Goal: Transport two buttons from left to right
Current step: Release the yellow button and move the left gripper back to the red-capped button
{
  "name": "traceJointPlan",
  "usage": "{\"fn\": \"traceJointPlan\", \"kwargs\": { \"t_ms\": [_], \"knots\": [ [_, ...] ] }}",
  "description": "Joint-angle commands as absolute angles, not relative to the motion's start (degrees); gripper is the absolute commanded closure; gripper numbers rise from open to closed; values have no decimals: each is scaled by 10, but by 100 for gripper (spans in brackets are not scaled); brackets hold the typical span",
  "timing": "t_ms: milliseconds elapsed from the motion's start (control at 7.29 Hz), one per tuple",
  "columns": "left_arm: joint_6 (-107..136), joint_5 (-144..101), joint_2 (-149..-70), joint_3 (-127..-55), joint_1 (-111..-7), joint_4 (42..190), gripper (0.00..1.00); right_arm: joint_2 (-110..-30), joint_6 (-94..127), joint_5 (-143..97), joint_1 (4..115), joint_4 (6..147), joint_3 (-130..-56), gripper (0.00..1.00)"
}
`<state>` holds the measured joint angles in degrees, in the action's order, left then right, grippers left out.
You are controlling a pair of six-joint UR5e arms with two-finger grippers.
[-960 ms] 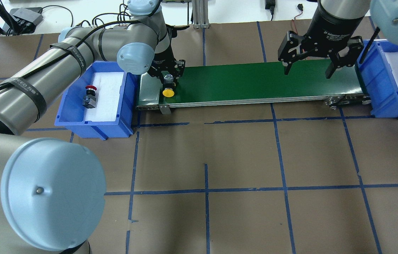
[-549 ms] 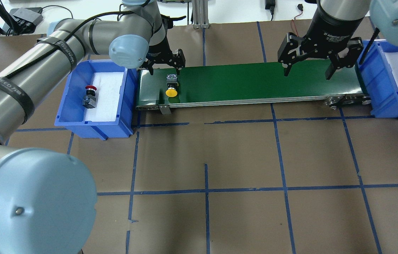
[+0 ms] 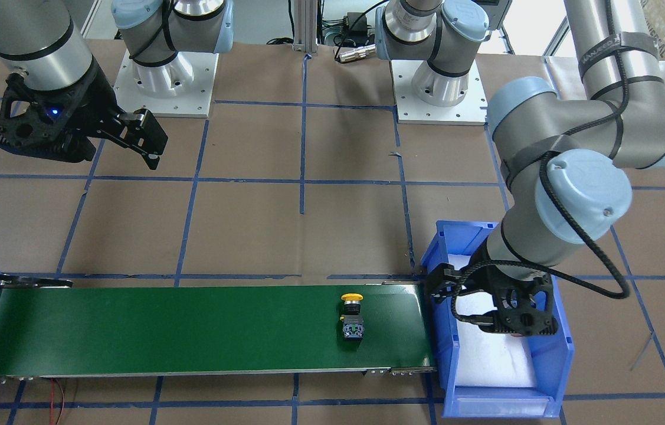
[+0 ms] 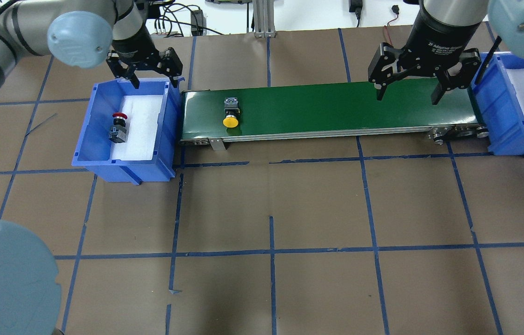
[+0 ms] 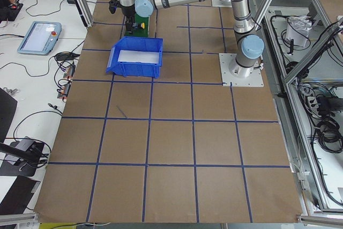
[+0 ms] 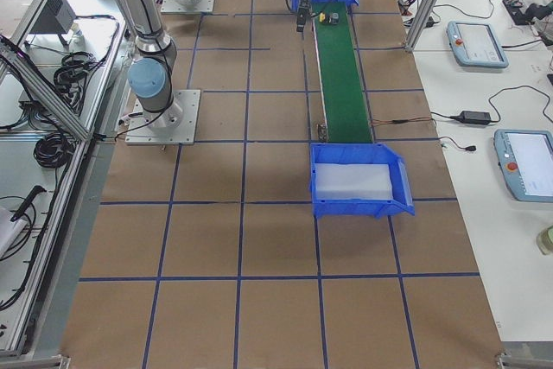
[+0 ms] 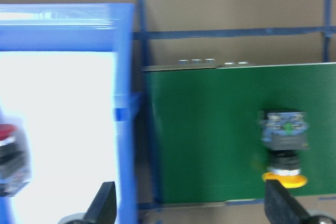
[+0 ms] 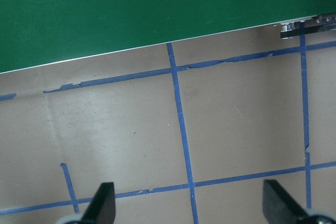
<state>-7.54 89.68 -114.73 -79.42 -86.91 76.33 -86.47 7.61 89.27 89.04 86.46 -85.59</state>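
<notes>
The yellow-capped button lies on its side on the left end of the green conveyor belt; it also shows in the front view and the left wrist view. The red-capped button lies on its side in the left blue bin on white foam, and shows blurred at the left edge of the left wrist view. My left gripper is open and empty above that bin's far rim. My right gripper is open and empty above the table beside the belt.
A second blue bin with white foam stands at the belt's right end. The table is brown paper with blue tape lines. The arm bases stand behind the belt.
My left gripper let go of the yellow button on the belt, then rose and moved left to above the left bin. The yellow button shifted slightly right along the belt. The right gripper stayed put.
</notes>
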Motion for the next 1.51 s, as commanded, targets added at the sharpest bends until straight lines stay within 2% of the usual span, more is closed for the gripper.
{"fn": "traceJointPlan", "kwargs": {
  "t_ms": [0, 549, 960, 1372],
  "knots": [
    [-227, 953, -1136, -836, -846, 768, 0, -864, 76, 894, 891, 864, -856, 0],
    [-620, 970, -1147, -857, -846, 774, 0, -865, 76, 895, 886, 863, -856, 0],
    [-886, 1040, -1186, -847, -846, 764, 1, -867, 76, 891, 884, 863, -854, 0],
    [-1057, 1091, -1230, -852, -845, 658, 1, -867, 76, 889, 887, 866, -857, 0]
  ]
}}
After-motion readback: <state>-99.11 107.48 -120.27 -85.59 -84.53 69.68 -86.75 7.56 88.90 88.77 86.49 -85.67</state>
